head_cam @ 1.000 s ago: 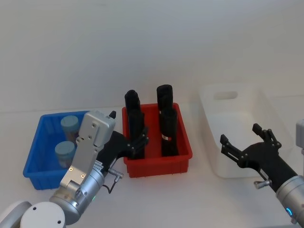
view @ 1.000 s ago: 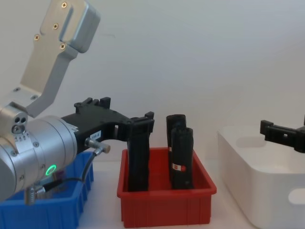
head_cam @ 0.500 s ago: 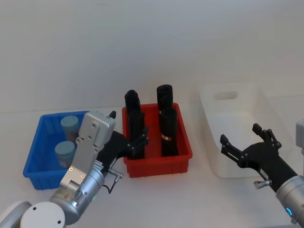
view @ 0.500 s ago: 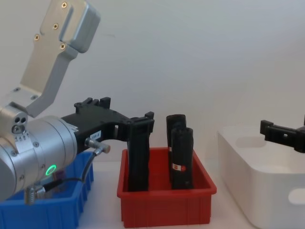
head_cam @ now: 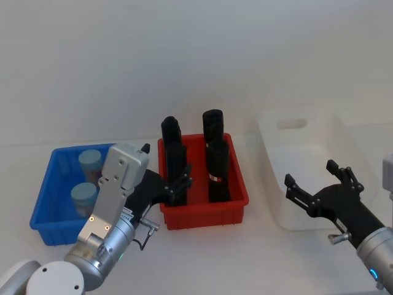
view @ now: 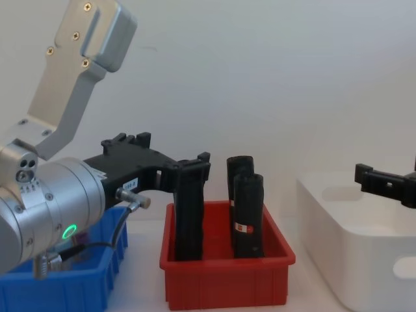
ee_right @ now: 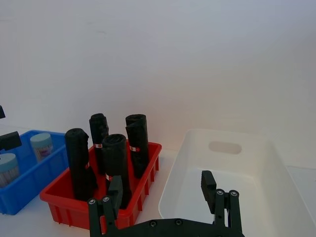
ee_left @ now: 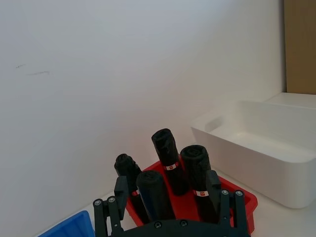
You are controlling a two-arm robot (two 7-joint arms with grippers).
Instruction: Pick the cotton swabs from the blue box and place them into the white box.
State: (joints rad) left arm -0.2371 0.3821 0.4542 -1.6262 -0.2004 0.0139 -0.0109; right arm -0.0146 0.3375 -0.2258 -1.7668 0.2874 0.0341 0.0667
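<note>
Nothing moved — L claw (ee_left: 167,190) open, cotton swabs (head_cam: 89,161) off to its left — R claw (head_cam: 310,173) open.

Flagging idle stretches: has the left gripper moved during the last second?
No. The left gripper sits open at the same spot by the front-left corner of the red bin as in the earlier head views.
</note>
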